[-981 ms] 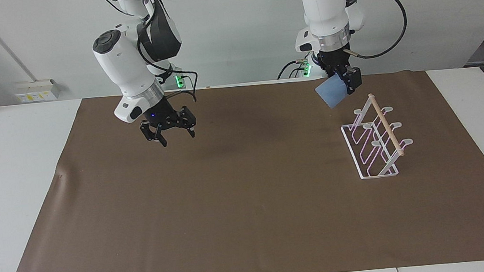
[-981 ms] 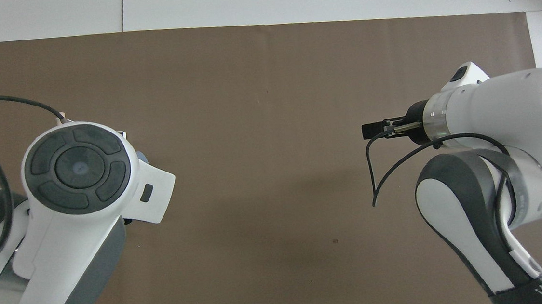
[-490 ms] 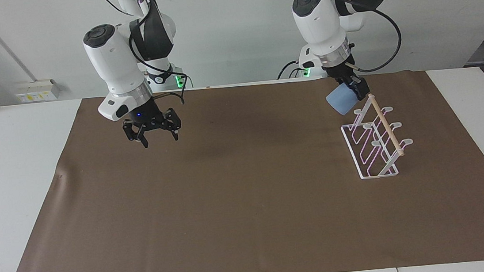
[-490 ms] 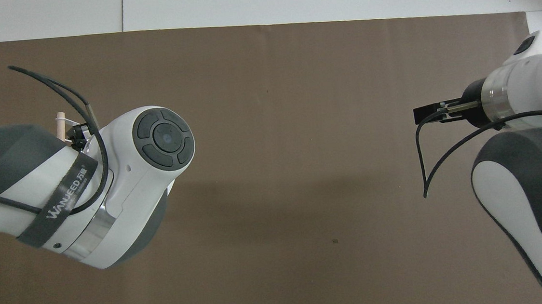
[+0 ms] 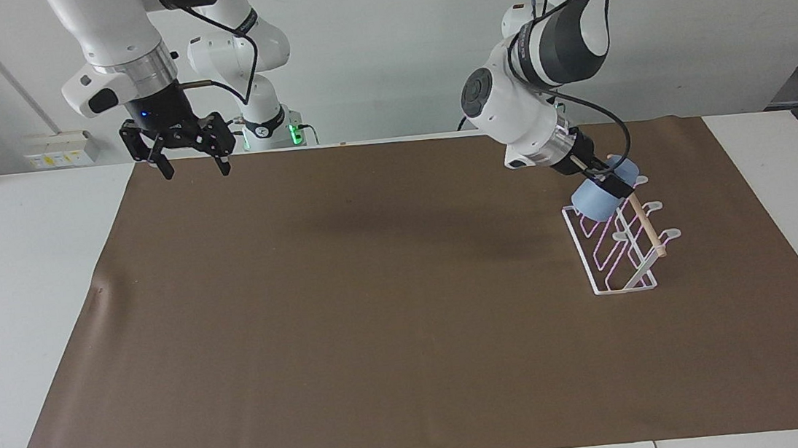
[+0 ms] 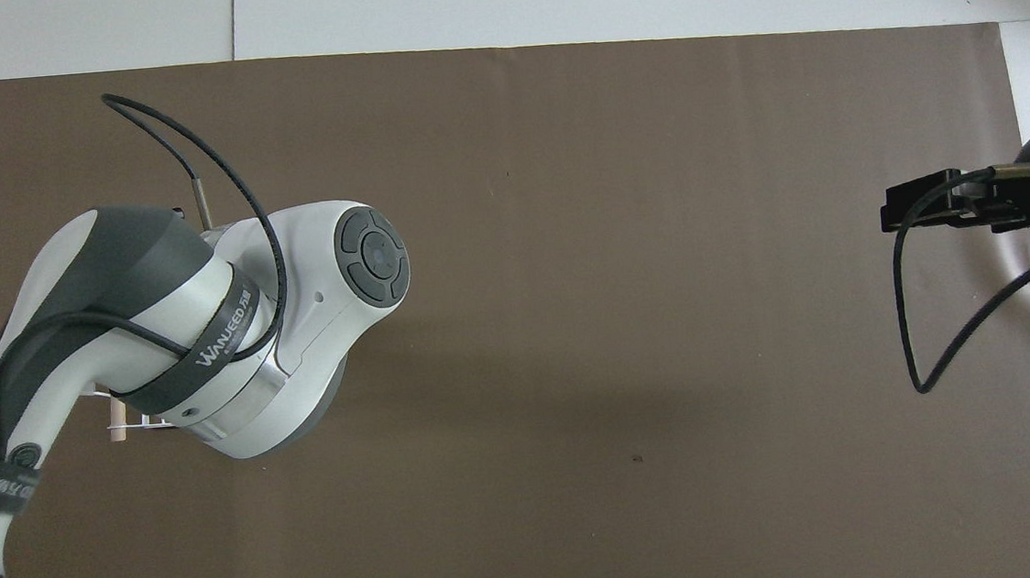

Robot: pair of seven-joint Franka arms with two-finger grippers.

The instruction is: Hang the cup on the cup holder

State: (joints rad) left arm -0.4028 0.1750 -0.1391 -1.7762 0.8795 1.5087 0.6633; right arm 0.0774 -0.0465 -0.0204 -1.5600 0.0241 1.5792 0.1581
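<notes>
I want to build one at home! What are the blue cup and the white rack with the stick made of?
The cup, held in the left pincer, looks like matte plastic: even light blue, no shine. The rack looks like thin wire coated white: slim bent loops with rounded tips. The stick along its top looks like bare pale wood.

left claw (image 5: 611, 185) clamped, right claw (image 5: 190, 165) spread

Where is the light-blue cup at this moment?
In the facing view, the cup is held in the left gripper at the robot-side end of the cup holder, toward the left arm's end of the table; the overhead view hides it.
</notes>
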